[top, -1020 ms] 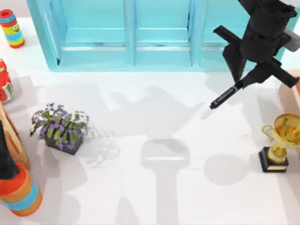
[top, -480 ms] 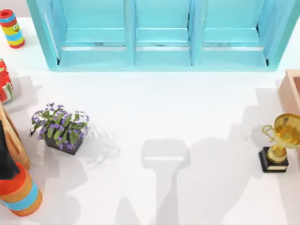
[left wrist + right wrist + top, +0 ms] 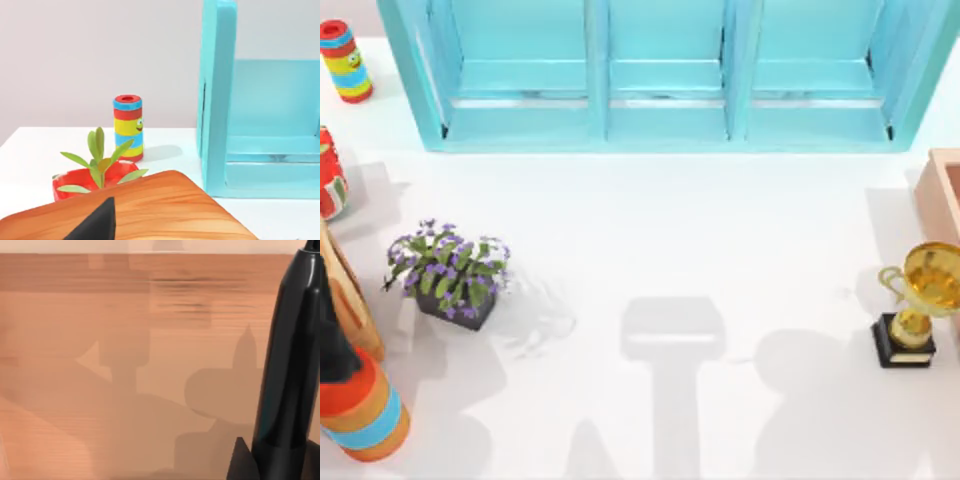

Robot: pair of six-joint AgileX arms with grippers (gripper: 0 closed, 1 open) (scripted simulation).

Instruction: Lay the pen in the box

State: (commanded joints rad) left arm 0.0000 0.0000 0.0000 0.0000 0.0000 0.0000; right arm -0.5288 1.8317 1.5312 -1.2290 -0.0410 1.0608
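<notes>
While over box (image 3: 125, 365) floor, pen (image 3: 287, 365) held by right claw.

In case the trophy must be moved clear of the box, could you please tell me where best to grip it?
Probably the trophy by its narrow stem, between gold cup and black base, coming from the table's left: it stands upright, the cup is wide and handled, and the box crowds its right.
</notes>
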